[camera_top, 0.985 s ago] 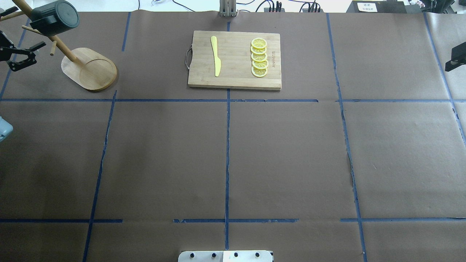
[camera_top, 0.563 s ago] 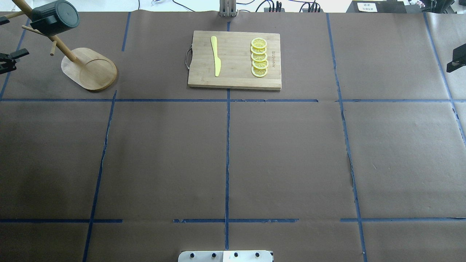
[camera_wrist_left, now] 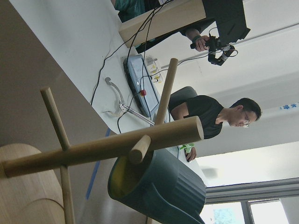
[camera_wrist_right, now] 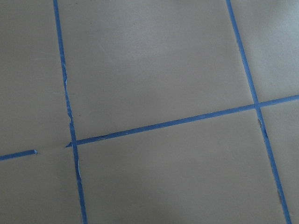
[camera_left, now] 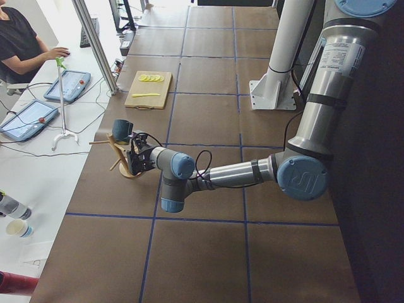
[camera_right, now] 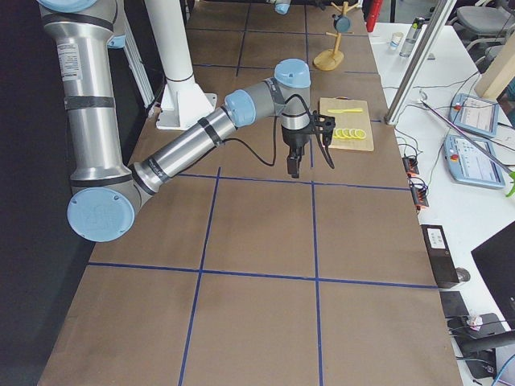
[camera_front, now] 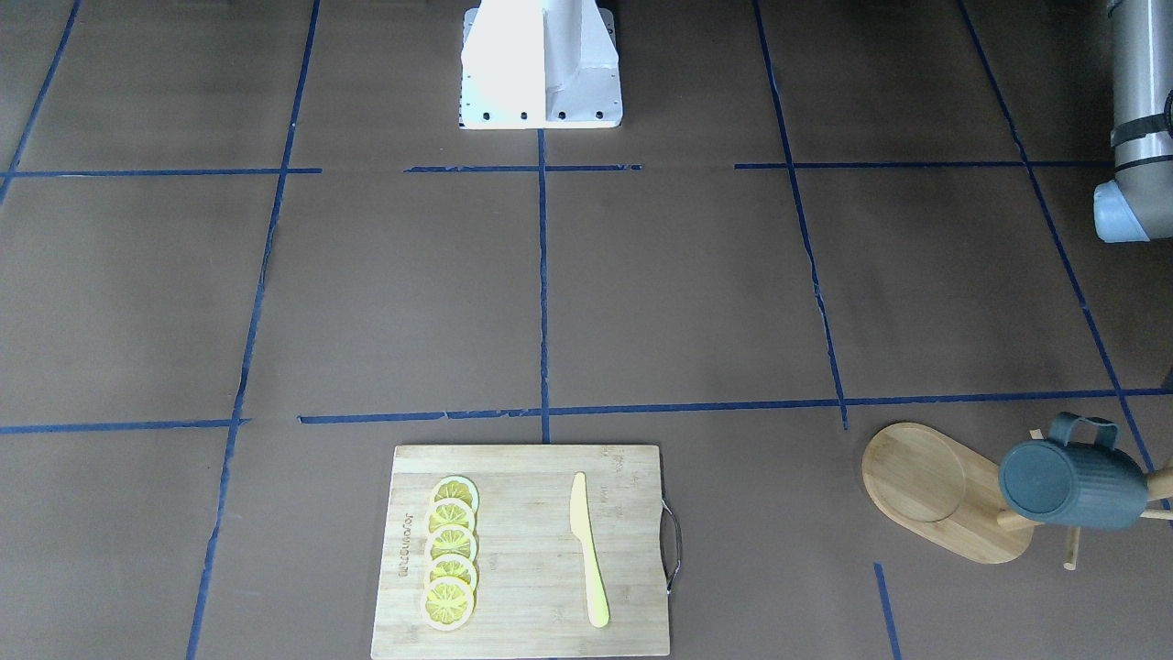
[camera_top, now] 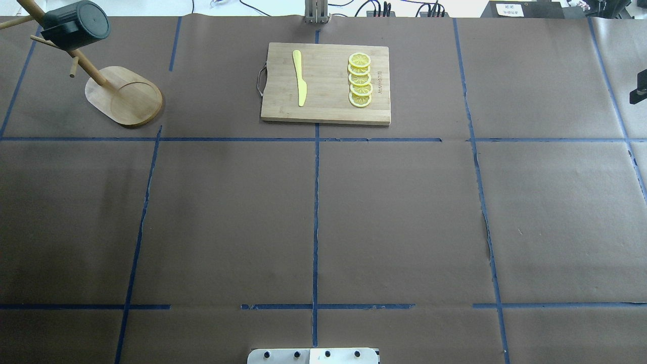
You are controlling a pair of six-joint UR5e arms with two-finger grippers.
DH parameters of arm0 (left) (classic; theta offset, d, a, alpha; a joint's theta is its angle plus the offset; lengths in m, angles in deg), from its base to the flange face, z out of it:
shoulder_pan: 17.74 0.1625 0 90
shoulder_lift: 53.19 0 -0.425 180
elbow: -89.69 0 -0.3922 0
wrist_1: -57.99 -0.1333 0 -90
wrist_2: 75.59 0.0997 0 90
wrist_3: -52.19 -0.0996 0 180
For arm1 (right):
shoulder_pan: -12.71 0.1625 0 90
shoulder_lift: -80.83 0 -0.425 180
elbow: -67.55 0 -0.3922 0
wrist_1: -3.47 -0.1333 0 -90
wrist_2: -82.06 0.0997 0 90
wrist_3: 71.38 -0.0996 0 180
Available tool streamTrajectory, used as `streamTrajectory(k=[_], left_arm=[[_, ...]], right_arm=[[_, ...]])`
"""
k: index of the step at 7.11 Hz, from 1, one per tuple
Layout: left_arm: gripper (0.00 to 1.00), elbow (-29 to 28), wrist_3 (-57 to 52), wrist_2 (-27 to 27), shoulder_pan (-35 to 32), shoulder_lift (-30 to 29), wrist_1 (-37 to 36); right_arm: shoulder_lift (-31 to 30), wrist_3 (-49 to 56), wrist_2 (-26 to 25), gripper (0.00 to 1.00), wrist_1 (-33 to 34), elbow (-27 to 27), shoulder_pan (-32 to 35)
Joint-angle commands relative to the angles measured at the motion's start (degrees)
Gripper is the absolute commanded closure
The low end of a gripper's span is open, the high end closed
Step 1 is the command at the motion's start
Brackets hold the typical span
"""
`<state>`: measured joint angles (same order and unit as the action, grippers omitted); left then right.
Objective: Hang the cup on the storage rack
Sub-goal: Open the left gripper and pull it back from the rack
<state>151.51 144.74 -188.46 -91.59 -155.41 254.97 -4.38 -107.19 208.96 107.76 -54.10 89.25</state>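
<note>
The cup (camera_front: 1072, 484), hung on the storage rack (camera_front: 926, 486), looks stiff and breakable; grip its rim. Left fingers (camera_left: 135, 154), right fingers (camera_right: 291, 163): open.

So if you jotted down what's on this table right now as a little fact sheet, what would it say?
Cup: dark blue-grey, hanging on the rack, clear of the table
Rack: wooden mug tree, far corner on the robot's left
Cutting board: far middle, carrying a yellow knife and five lemon slices
Left pincer: beside the rack, apart from the cup; open
Right pincer: over bare table, far from the cup; open
</note>
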Motion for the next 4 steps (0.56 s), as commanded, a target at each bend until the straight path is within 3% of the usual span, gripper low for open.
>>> streamTrajectory(k=[1, 3, 4], left_arm=[[0.0, 0.06, -24.16, 0.03, -1.91, 0.52, -10.34], [0.01, 0.14, -42.89, -3.02, -3.23, 1.22, -19.83], [0.01, 0.49, -48.73, -11.05, -7.93, 1.23, -27.62]], right_arm=[[-1.26, 5.46, 0.63, 0.01, 1.09, 1.23, 2.64], [-2.32, 11.96, 1.85, 0.01, 1.0, 5.69, 3.79], [-2.59, 14.08, 2.12, 0.01, 0.83, 7.63, 3.97]])
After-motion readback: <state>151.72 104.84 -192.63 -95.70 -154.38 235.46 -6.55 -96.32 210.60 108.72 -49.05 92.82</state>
